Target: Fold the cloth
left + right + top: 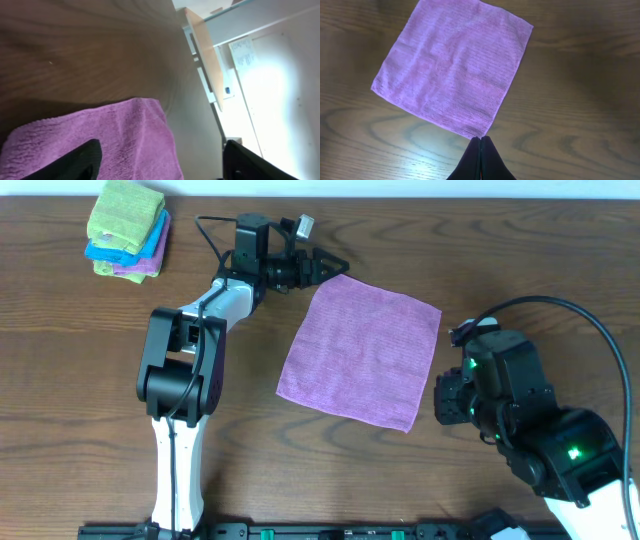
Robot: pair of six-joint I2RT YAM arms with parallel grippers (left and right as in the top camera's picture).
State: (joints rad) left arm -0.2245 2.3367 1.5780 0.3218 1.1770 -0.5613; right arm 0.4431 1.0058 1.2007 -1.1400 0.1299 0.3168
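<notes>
The lilac cloth lies flat and unfolded on the wooden table, turned so its corners point outward. My left gripper is open at the cloth's far left corner. In the left wrist view its two fingers straddle that corner of the cloth. My right gripper is shut, beside the cloth's right edge near the near corner. In the right wrist view its closed tips line up with the cloth's near corner; I cannot tell if they touch it.
A stack of folded cloths, green on top with blue and pink below, sits at the table's far left corner. The table's far edge and a white frame show beyond the left gripper.
</notes>
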